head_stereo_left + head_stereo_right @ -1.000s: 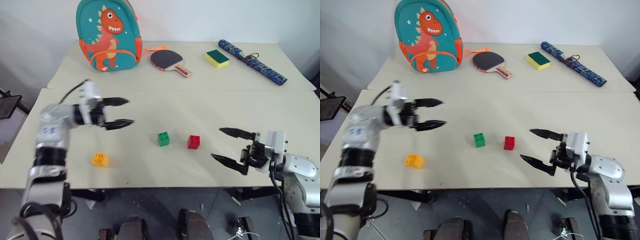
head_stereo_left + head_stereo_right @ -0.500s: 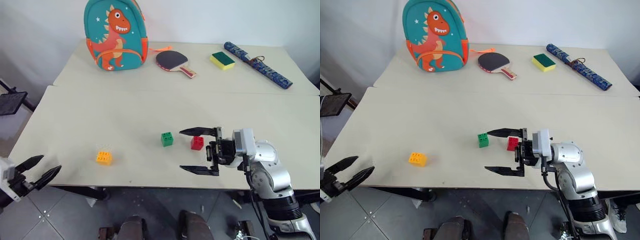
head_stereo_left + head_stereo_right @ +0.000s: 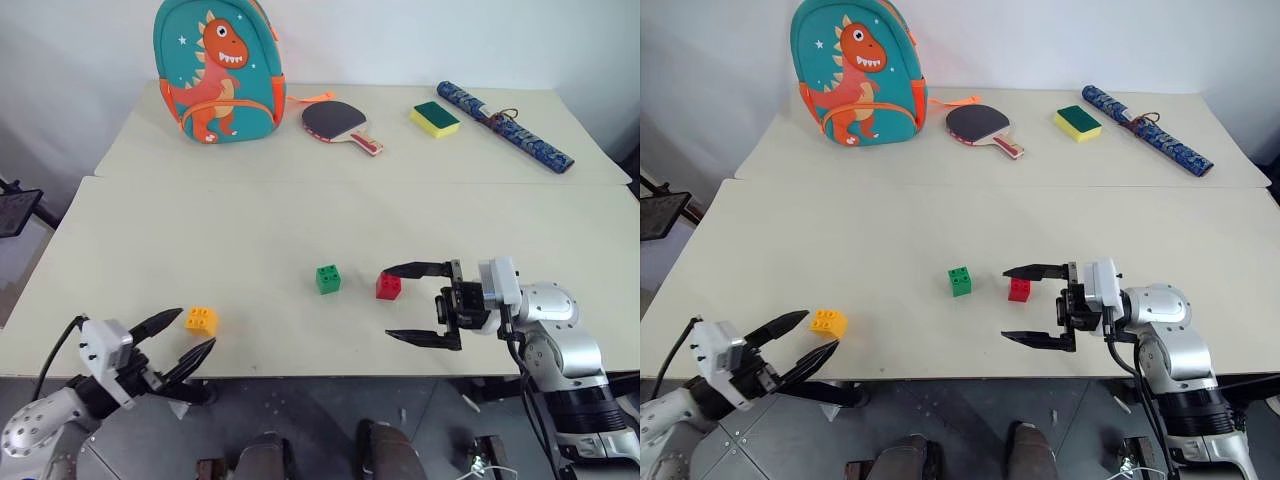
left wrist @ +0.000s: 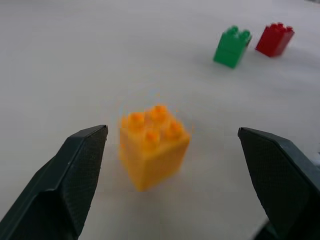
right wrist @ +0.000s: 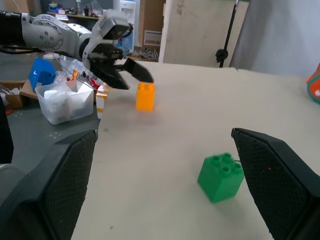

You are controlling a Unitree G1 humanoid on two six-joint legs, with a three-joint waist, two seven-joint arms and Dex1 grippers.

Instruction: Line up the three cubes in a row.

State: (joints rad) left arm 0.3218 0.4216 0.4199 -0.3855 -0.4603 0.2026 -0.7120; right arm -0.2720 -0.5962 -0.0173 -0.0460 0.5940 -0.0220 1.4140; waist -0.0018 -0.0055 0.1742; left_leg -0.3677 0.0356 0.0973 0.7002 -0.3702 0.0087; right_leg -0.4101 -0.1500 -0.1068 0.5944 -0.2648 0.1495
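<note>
Three cubes lie on the near table [image 3: 250,230]: the yellow-orange cube [image 3: 201,320] by the front left edge, the green cube [image 3: 327,278] in the middle, and the red cube [image 3: 388,286] just right of it. My left gripper [image 3: 196,328] is open at the front edge. In the left wrist view, its fingers [image 4: 75,170] stand wide on either side of the yellow-orange cube [image 4: 152,145], just short of it. My right gripper [image 3: 386,302] is open and points left, with its far finger just over the red cube. The right wrist view looks past the green cube [image 5: 220,177] to the left gripper [image 5: 131,75].
On the far table stand a dinosaur backpack [image 3: 218,70], a table tennis paddle [image 3: 335,120], a yellow-and-green sponge [image 3: 434,117] and a blue patterned roll [image 3: 505,125]. A seam [image 3: 350,182] divides the two tables. Bins and clutter [image 5: 60,100] sit on the floor beyond the left edge.
My left arm has dropped from above the table to the front edge, and its fingers now flank the yellow-orange cube. The right gripper has moved left to the red cube. No cube has moved.
</note>
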